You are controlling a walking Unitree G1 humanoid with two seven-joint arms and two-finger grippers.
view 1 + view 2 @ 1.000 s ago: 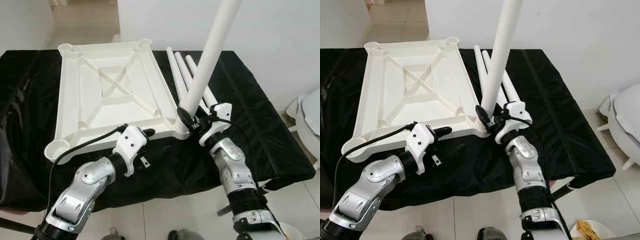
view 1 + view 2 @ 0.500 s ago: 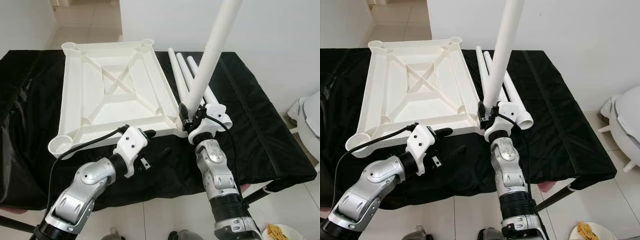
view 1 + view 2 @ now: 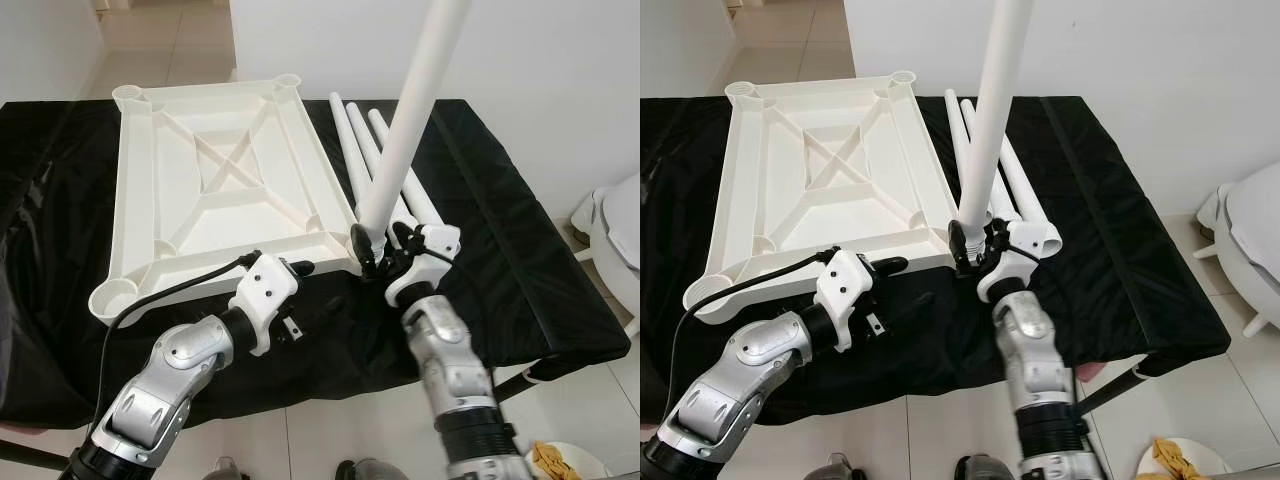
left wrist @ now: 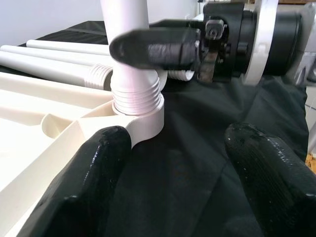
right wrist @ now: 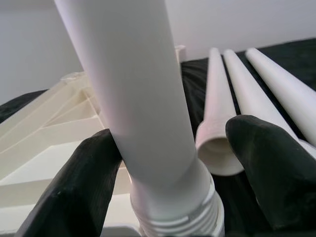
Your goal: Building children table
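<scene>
The white tabletop lies upside down on a black cloth over the work surface, ribs up, with a round socket at each corner. In the socket at its 5 o'clock corner stands a white table leg, threaded end down, leaning slightly toward 1 o'clock. The right arm rises from 5 o'clock with its forearm nearly vertical and wrist bent forward; the right gripper straddles the base of this leg, one finger touching it and the other standing off, so the jaws are spread rather than clenched. Three more legs lie side by side on the cloth just beside the tabletop, toward 1 o'clock of the standing leg. The left arm reaches in from 7 o'clock, elbow bent, forearm angled up toward the tabletop's near edge. The left gripper hovers at that edge, its fingers parted and grasping nothing.
</scene>
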